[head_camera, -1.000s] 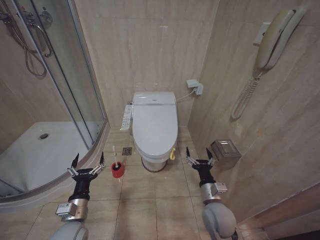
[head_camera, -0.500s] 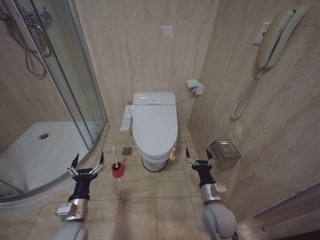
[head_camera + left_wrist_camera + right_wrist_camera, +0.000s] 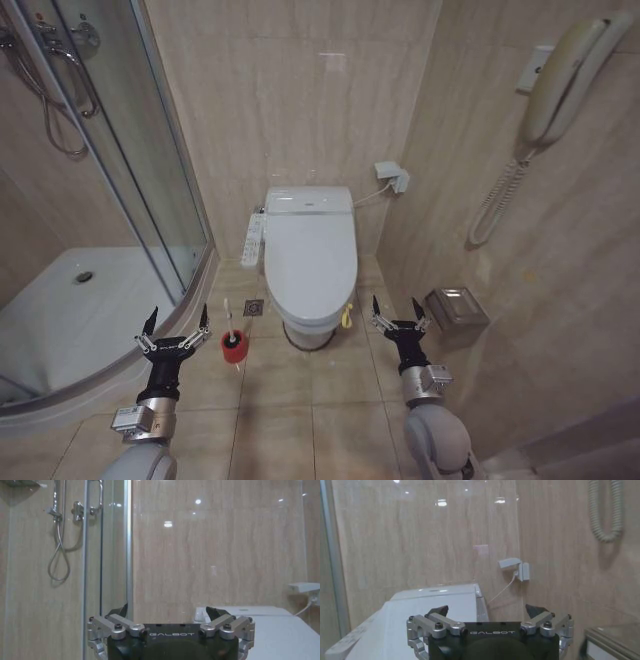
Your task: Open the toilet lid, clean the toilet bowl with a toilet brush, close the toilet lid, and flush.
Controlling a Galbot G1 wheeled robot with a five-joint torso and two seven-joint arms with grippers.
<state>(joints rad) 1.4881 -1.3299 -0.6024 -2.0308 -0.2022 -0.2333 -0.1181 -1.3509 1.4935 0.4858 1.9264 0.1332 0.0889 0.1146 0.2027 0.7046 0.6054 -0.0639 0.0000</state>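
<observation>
Facing the toilet from a short way back, we judged the work had not begun: the toilet lid (image 3: 310,257) lay shut over the toilet bowl (image 3: 306,335), so opening it was the step in hand. Our left gripper (image 3: 177,321) hung with fingers spread and empty near the shower tray (image 3: 90,330), just beside the toilet brush (image 3: 233,340), which stood in its red holder on the floor left of the bowl. Our right gripper (image 3: 398,311) was likewise splayed and empty, near the yellow tab (image 3: 346,317) at the lid's edge. We reckoned the next move called for closing in and catching that tab or the lid's front rim. "GALBOT" was printed on both gripper bodies in the wrist views; the button panel (image 3: 253,240) bore no writing we could read.
</observation>
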